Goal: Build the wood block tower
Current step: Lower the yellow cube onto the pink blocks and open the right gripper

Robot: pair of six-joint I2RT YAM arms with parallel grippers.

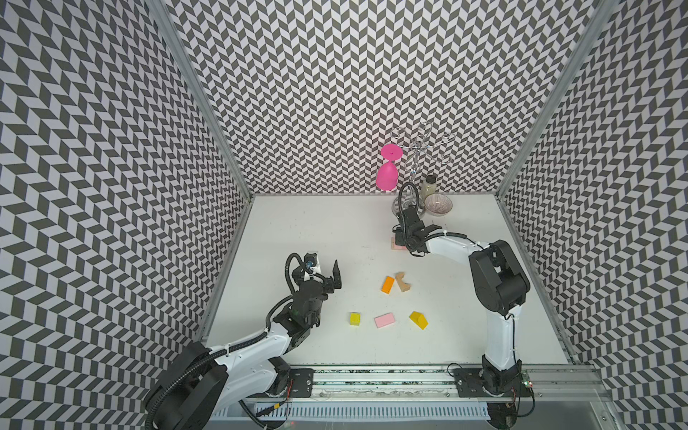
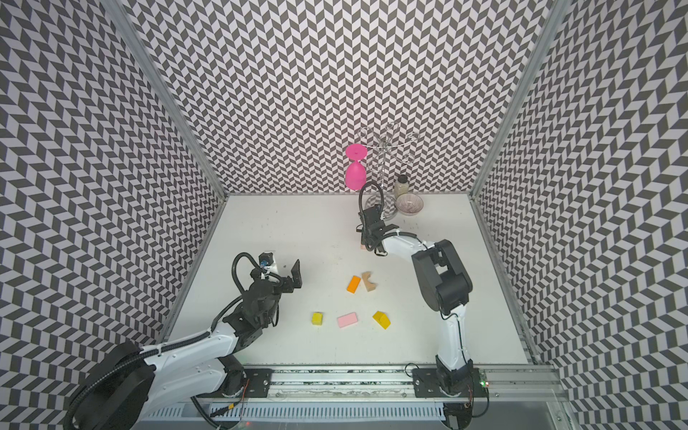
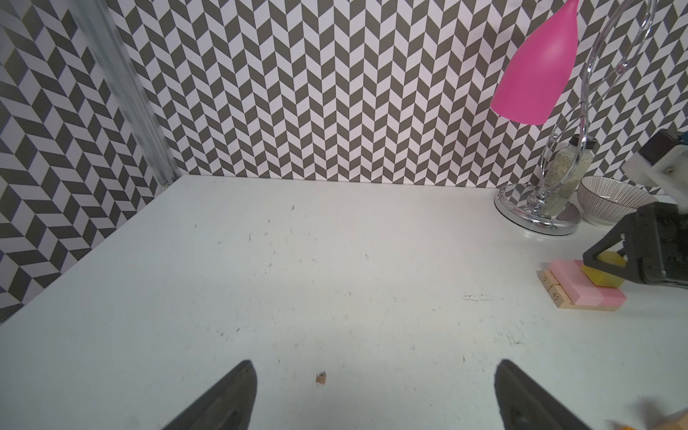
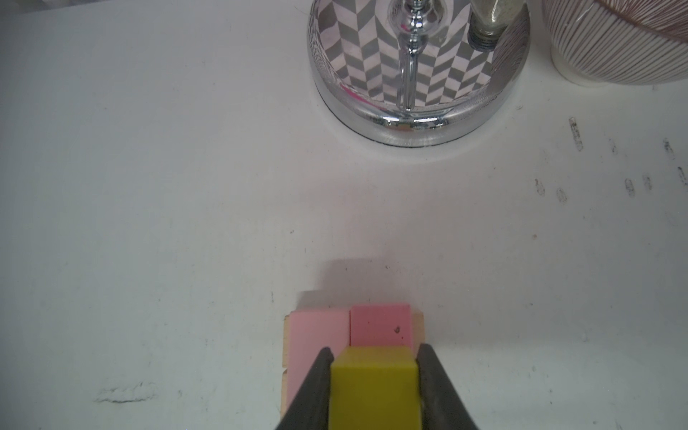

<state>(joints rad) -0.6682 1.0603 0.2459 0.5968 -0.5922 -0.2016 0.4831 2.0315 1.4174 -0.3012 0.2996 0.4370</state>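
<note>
Nearest, well short of the tower (image 3: 580, 294): loose cube (image 1: 354, 319), pink bar (image 1: 384, 320) and roof piece (image 1: 418, 320), lying apart in a row. Somewhat closer to the tower, orange bar (image 1: 387, 284) and arch (image 1: 402, 282), just beside each other. Left of the tower and well apart from it, left gripper (image 3: 374, 365), spread wide and empty, hovering over bare table (image 3: 335, 279).

At the tower itself, right gripper (image 4: 375, 350), clamped narrow on the held cube (image 4: 374, 387), poised over the pink layer, toward one side, with two tan bars beneath. Seemingly at or just above the pink surface; contact impossible to confirm. Apparently mid-placement, with the tower barely begun.

Best done, by the look of it, by lowering straight, keeping the cube's edges square with the pink layer, letting go only once seated flat, then lifting clear without dragging.

Beyond the tower and near it: stand (image 4: 417, 111), bowl (image 4: 614, 44), jar (image 3: 566, 167) and goblet (image 3: 536, 74), worth avoiding on the retreat.
</note>
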